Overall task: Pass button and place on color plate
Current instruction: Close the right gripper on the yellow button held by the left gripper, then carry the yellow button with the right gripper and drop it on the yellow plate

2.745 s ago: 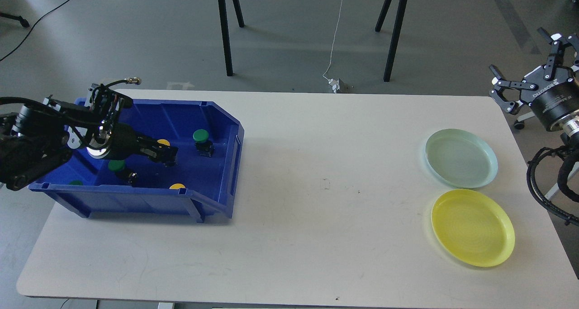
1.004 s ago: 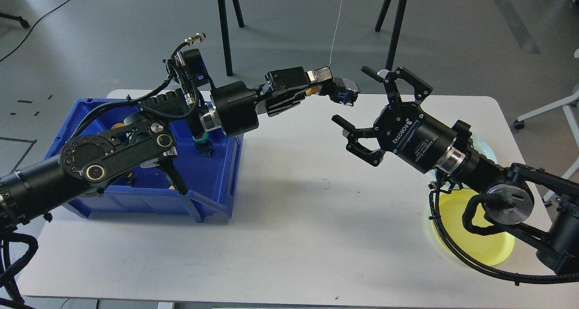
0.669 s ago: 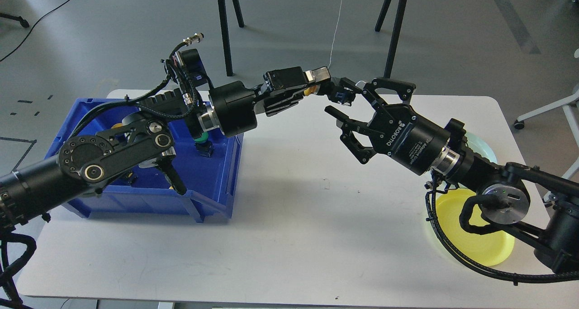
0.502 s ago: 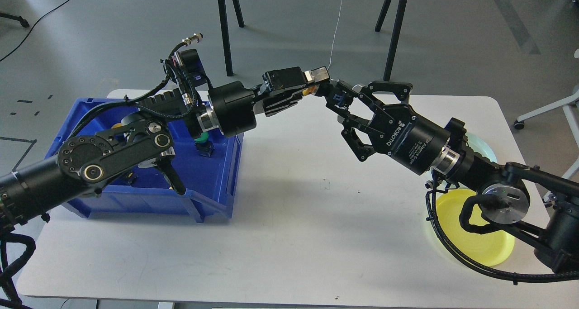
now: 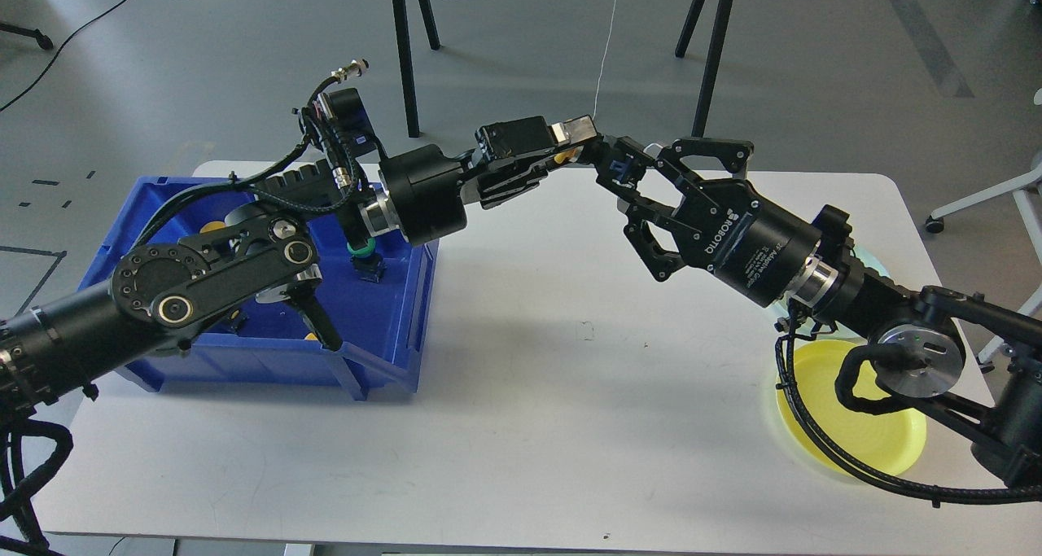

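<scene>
A yellow-capped button (image 5: 561, 157) with a dark blue body hangs in the air above the table's far middle, between my two grippers. My left gripper (image 5: 580, 144) reaches right from above the blue bin (image 5: 399, 299) and is shut on the cap end. My right gripper (image 5: 622, 173) comes in from the right, its fingers closed around the body end. The yellow plate (image 5: 867, 446) lies at the front right, partly behind my right arm. The pale green plate (image 5: 874, 261) behind it is almost all hidden by that arm.
The blue bin at the left holds more buttons, among them a green one (image 5: 363, 251) and a yellow one (image 5: 213, 227); my left arm covers much of it. Black stand legs (image 5: 404, 59) rise behind the table.
My left gripper lifted the yellow button out of the bin and carried it to the middle. My right gripper came in from the right, open, and closed its fingers on the button's body.
</scene>
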